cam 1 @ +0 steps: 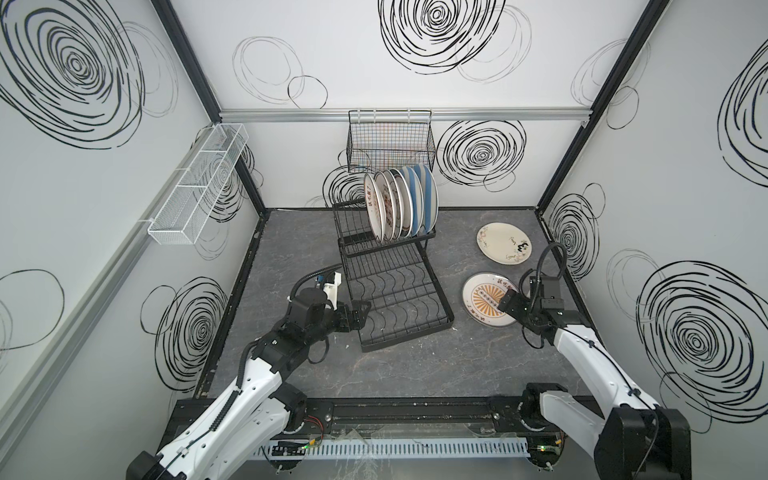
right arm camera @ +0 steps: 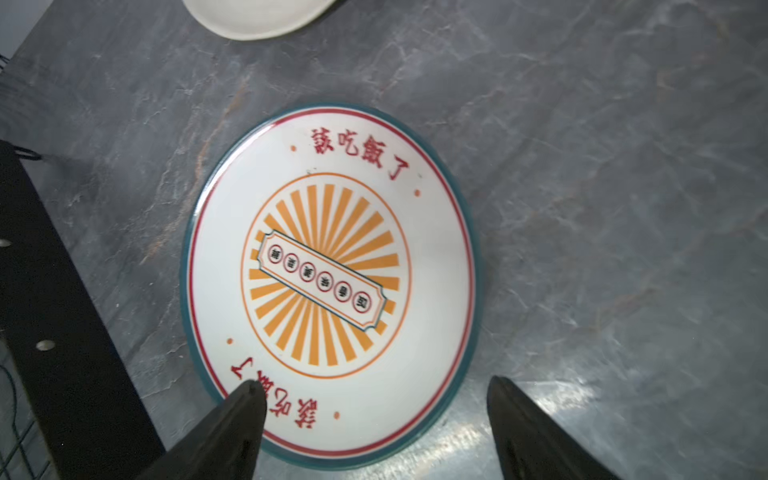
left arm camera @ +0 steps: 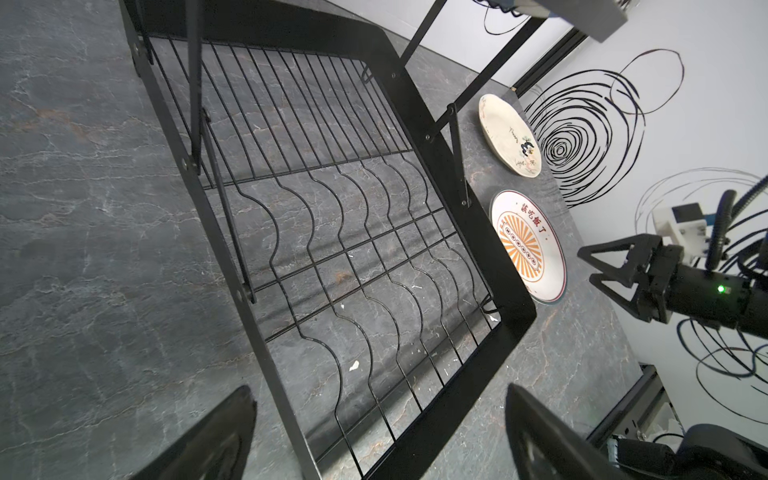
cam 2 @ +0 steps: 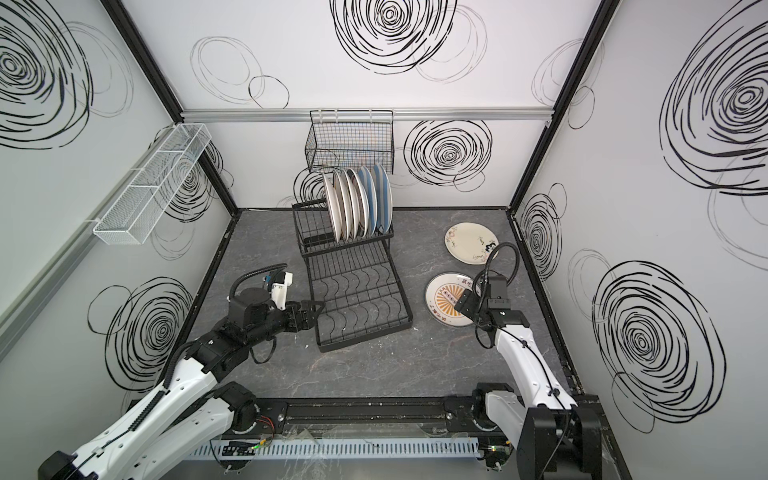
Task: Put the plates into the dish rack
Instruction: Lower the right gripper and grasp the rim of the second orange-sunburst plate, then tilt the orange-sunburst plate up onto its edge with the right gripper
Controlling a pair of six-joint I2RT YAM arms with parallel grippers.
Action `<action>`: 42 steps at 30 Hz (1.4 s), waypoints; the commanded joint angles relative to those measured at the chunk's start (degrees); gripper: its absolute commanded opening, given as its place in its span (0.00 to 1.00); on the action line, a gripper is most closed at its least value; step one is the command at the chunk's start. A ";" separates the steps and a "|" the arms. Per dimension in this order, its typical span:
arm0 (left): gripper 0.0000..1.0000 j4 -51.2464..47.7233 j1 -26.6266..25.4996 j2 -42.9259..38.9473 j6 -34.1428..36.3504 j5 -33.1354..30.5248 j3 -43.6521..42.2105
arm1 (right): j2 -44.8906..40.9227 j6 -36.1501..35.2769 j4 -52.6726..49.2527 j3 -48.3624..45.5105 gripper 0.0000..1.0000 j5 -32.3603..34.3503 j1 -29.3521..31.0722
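late in the loading, by the look of it. standing on edge in the upper shelf of the dish rack (cam 1: 406,337): six plates (cam 1: 401,205), side by side, the two blue-striped ones at the right end of the row in both top views. lying flat on the tabletop (cam 1: 415,374), to the right of the rack: an orange sunburst plate (right arm camera: 328,282) just beside the lower tray, and a cream floral plate (cam 1: 503,243) farther back, near it but apart.

step in hand, as judged: reaching for the sunburst plate. right claw (right arm camera: 374,384) spread wide and empty, poised at the near rim of that plate, one finger over the plate's edge and the other over bare tabletop. cannot tell whether touching or just above. left claw (left arm camera: 379,390) also apart and empty, hanging by the front left corner of the lower tray, gripping nothing.

next move, likely: lower, straddle the rim, close, tip the plate up off the flat. awkward with a plate lying flush, with little to get under. perhaps a nudge against the rack frame first. then onto its edge and into a free slot left of the six.

writing: red characters 該吃飯了 along the rim of the sunburst plate, printed twice, on opposite sides. six small circled characters on the centre banner, too small to read. no brand or label legible elsewhere.
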 commanded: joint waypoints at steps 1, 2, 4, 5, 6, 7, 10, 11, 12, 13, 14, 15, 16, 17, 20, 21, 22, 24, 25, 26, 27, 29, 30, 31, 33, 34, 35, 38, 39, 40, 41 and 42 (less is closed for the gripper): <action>0.96 1.99 1.82 -0.49 0.53 2.64 -1.12 | -4.35 1.98 3.12 -2.92 0.86 -0.56 -1.43; 0.96 1.99 2.12 -0.57 0.52 2.88 -1.20 | -4.97 2.39 3.55 -3.30 0.86 -0.96 -2.09; 0.96 2.03 2.41 -0.75 0.48 3.13 -1.12 | -5.75 2.92 5.34 -4.89 0.83 -2.91 -4.00; 0.96 2.07 2.59 -0.84 0.42 3.25 -0.99 | -5.73 2.96 6.16 -5.79 0.82 -4.17 -4.91; 0.96 2.08 2.66 -0.84 0.41 3.35 -0.90 | -5.54 3.11 7.26 -6.76 0.82 -5.97 -5.79; 0.96 2.08 2.78 -0.84 0.52 3.53 -0.94 | -5.06 3.19 8.22 -7.71 0.80 -7.81 -6.87; 0.96 2.07 3.09 -0.80 0.53 3.64 -1.25 | -3.44 3.71 12.34 -11.05 0.74 -13.33 -10.74; 0.96 2.16 3.24 -0.84 0.44 3.78 -1.34 | -3.09 3.76 13.25 -11.77 0.72 -14.48 -11.74; 0.96 2.33 3.37 -0.83 0.27 3.97 -1.38 | -2.64 3.73 13.89 -12.36 0.70 -15.34 -12.68; 0.96 2.35 3.49 -0.84 0.18 4.15 -1.38 | -2.19 3.30 14.18 -12.56 0.70 -16.03 -13.52; 0.96 2.35 3.60 -0.84 0.18 4.17 -1.30 | -1.74 3.04 14.08 -12.51 0.69 -16.16 -13.94; 0.96 2.26 3.66 -0.93 0.08 4.17 -1.30 | -1.38 2.73 14.15 -12.57 0.68 -16.13 -14.25; 0.96 2.25 3.78 -1.09 0.09 4.08 -1.30 | -1.00 2.42 14.42 -12.74 0.68 -16.07 -14.60; 0.96 2.25 3.94 -1.17 0.03 4.02 -1.30 | -0.72 2.35 14.95 -13.07 0.66 -16.11 -14.87; 0.96 2.34 4.37 -1.06 0.18 4.19 -1.39 | 0.51 2.52 18.21 -14.59 0.61 -17.89 -16.23; 0.96 2.25 4.56 -0.89 0.26 4.39 -1.32 | 1.12 2.52 19.14 -14.84 0.60 -18.45 -16.50; 0.96 2.23 4.66 -0.77 0.32 4.42 -1.25 | 1.56 2.46 19.79 -14.86 0.59 -18.57 -16.83; 0.96 2.24 4.81 -0.67 0.34 4.43 -1.16 | 2.88 1.87 20.86 -14.86 0.57 -18.45 -17.29; 0.96 2.28 5.00 -0.67 0.35 4.42 -1.16 | 3.79 1.42 21.14 -14.69 0.57 -18.52 -17.68; 0.96 2.25 5.17 -0.67 0.42 4.42 -1.12 | 4.71 1.17 21.17 -14.46 0.57 -18.53 -18.03; 0.96 2.16 5.22 -0.67 0.44 4.42 -1.12 | 5.71 0.79 21.17 -14.13 0.57 -18.75 -18.47; 0.96 2.08 5.45 -0.71 0.52 4.52 -1.11 | 7.93 0.00 21.48 -13.66 0.57 -19.63 -19.05; 0.96 2.12 5.62 -0.68 0.53 4.52 -1.20 | 9.09 -0.79 21.61 -13.35 0.56 -20.13 -19.23; 0.96 2.29 5.66 -0.67 0.53 4.51 -1.30 | 10.53 -1.71 21.58 -12.90 0.55 -20.36 -19.22; 0.96 2.34 5.83 -0.54 0.58 4.51 -1.22 | 13.39 -2.66 22.00 -12.58 0.52 -20.99 -19.49; 0.96 2.34 5.96 -0.45 0.59 4.57 -1.12 | 14.91 -3.07 22.41 -12.55 0.49 -21.50 -19.60; 0.96 2.34 6.09 -0.40 0.69 4.44 -1.12 | 16.10 -3.27 22.73 -12.58 0.47 -21.90 -19.79; 0.96 1.95 6.60 -0.24 0.97 3.81 -0.81 | 18.77 -3.88 23.97 -12.91 0.43 -23.01 -20.20; 0.96 1.89 6.87 -0.23 1.05 3.80 -0.77 | 19.27 -4.00 24.15 -12.93 0.41 -22.92 -20.30; 0.96 1.84 7.12 -0.23 1.10 3.93 -0.68 | 19.68 -4.14 24.33 -13.01 0.39 -22.96 -20.39; 0.96 1.86 7.33 -0.23 1.10 3.98 -0.68 | 19.89 -4.16 24.43 -13.10 0.36 -23.01 -20.47; 0.96 1.90 7.46 -0.14 1.14 4.14 -0.75 | 19.92 -4.25 24.65 -13.26 0.32 -23.07 -20.57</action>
